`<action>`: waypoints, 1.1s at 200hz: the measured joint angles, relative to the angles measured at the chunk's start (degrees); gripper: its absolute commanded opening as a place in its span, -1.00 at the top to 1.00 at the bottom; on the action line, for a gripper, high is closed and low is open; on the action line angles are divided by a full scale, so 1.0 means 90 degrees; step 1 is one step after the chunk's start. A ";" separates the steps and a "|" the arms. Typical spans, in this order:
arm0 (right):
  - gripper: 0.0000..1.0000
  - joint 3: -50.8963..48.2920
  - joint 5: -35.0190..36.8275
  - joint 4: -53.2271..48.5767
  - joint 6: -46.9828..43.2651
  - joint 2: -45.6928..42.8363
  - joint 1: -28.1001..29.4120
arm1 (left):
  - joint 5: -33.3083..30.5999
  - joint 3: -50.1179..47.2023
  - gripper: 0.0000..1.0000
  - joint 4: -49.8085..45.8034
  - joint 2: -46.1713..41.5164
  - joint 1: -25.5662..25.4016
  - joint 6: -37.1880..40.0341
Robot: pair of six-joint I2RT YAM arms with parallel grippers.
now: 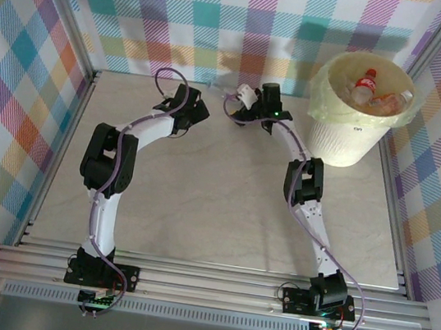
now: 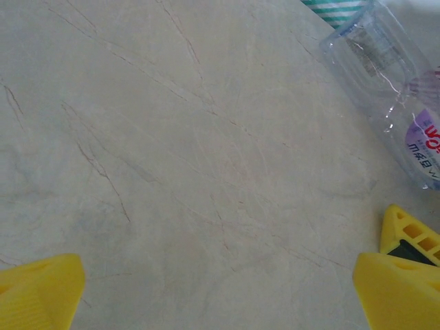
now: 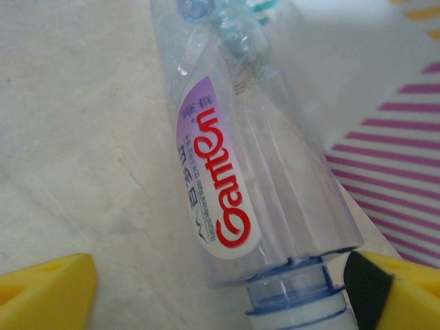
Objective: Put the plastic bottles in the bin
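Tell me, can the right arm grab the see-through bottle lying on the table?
Probably yes. The bottle lies on the table between the right gripper's open yellow fingers, cap end nearest. Nothing blocks it, though the wall stands close on one side.

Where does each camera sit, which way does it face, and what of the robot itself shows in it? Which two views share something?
Top camera: above and behind the bases, looking down on the table and bin; left arm and right arm show whole.
Left wrist camera: faces down at the table; left gripper open, yellow fingertips in the bottom corners.
Right wrist camera: faces down along a clear bottle; right gripper fingertips either side of its cap.
Shared: both wrist views seem to catch the same purple-labelled bottle.
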 measured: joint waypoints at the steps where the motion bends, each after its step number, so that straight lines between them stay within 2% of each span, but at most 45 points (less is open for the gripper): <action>1: -0.37 0.0000 -0.0002 0.0007 -0.0010 0.0002 0.0007 | 0.0000 0.0000 -1.00 0.0000 0.0000 0.0000 0.0000; 39: -0.15 0.0000 -0.0005 0.0151 -0.0112 0.0017 0.0124 | 0.0000 0.0000 -1.00 0.0000 0.0000 0.0010 0.0027; 66: 0.24 -0.0068 0.0015 0.0253 -0.0180 0.0000 0.0214 | -0.0002 -0.0063 -1.00 0.0017 -0.0007 0.0010 0.0024; 87: 0.44 -0.0896 0.0063 0.0653 -0.0170 -0.0396 0.0248 | 0.0002 -0.0282 -1.00 0.0017 -0.0070 0.0010 0.0022; 113: 0.60 -0.2317 0.0070 0.0996 -0.0061 -0.1287 0.0274 | 0.0107 -0.0767 -1.00 0.0044 -0.0418 0.0010 0.0022; 147: 0.76 -0.3585 0.0058 0.1396 0.0034 -0.2256 0.0311 | 0.0294 -0.1280 -1.00 0.0185 -0.1265 0.0010 0.0012; 186: 0.77 -0.5714 0.0182 0.2132 0.0435 -0.3922 0.0323 | 0.0563 -0.1960 -1.00 0.0561 -0.2324 0.0015 -0.0221; 220: 0.79 -0.7111 0.0345 0.2106 0.0950 -0.5821 0.0245 | 0.0913 -0.2688 -1.00 0.0743 -0.3400 0.0015 -0.0493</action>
